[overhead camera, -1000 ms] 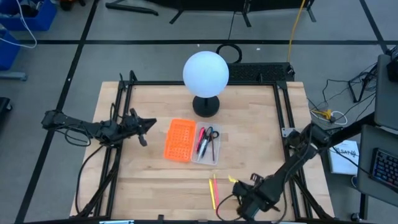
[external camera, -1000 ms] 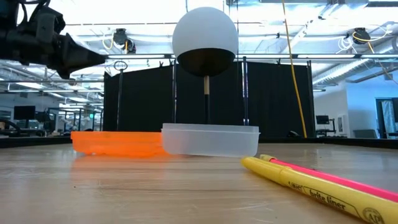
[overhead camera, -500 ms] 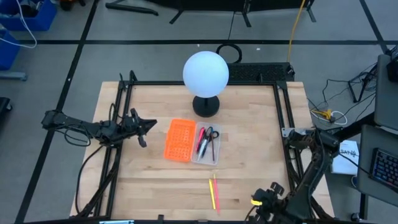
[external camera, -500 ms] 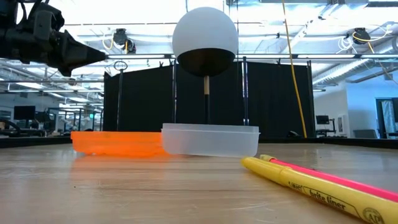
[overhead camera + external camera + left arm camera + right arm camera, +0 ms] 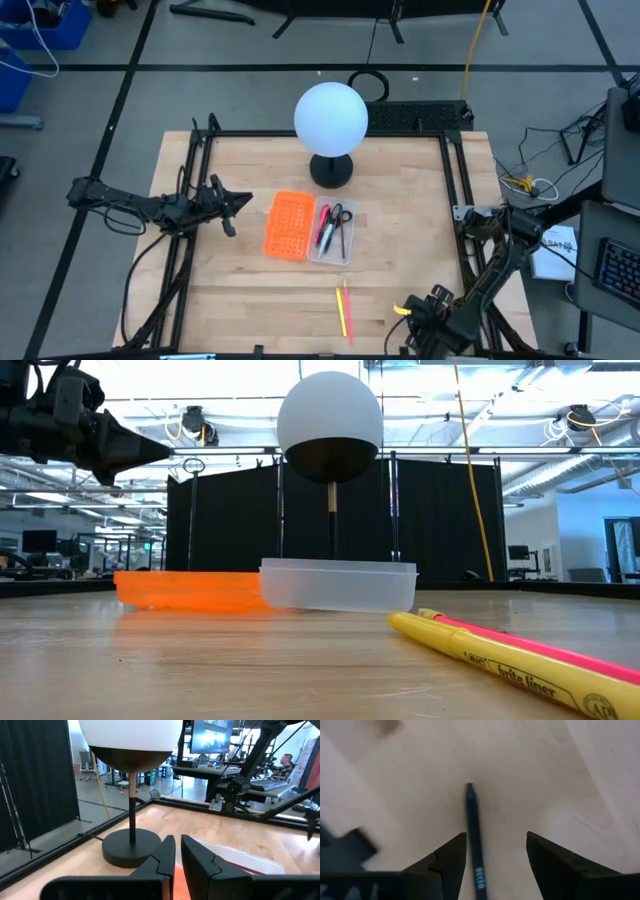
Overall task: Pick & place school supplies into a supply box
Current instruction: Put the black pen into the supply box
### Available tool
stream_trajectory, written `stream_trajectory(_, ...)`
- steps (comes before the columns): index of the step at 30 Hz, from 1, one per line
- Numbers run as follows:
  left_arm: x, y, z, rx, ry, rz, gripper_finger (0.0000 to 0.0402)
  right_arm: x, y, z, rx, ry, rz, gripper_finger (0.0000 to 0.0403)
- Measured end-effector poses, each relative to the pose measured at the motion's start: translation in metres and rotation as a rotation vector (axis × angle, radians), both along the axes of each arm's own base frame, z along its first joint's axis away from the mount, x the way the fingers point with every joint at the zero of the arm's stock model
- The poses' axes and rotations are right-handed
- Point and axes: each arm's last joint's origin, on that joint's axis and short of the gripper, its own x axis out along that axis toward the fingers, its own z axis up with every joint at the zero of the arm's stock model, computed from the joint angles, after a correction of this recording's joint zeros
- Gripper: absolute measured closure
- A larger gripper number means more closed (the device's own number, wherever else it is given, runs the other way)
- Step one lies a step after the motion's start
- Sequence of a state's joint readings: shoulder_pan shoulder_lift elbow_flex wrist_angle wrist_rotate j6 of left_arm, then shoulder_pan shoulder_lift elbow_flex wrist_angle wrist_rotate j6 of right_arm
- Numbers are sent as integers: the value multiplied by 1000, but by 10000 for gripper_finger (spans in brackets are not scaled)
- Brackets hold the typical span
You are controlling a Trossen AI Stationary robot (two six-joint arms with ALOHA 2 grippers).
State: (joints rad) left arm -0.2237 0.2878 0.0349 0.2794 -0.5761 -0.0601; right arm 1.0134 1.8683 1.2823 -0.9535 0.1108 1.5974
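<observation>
My right end effector is released and hangs low over the wooden desk, near its front edge. Between its fingers lies a thin black pen, its long axis pointing forward from them. The left end effector is clenched, raised beside the orange perforated panel. Past the panel sits the translucent supply box. A yellow and a pink pen lie between box and right end effector.
</observation>
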Motion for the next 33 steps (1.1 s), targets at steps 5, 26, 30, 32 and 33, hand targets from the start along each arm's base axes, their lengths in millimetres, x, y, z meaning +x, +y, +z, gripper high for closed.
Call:
stream_trajectory(5,0,0,-2,2,17,0,366,5,-3,-18,109,6,39,204)
stream_trajectory(26,0,0,-2,4,20,-2,366,2,-17,-29,172,56,-92,204)
stream_trajectory(30,0,0,-2,3,20,-2,366,7,-19,-15,181,15,-79,204)
stream_trajectory(32,0,0,-2,3,19,-2,366,7,-22,-10,173,13,-88,204)
stream_trajectory(33,0,0,-2,4,20,-2,366,6,-23,-9,169,19,-97,204)
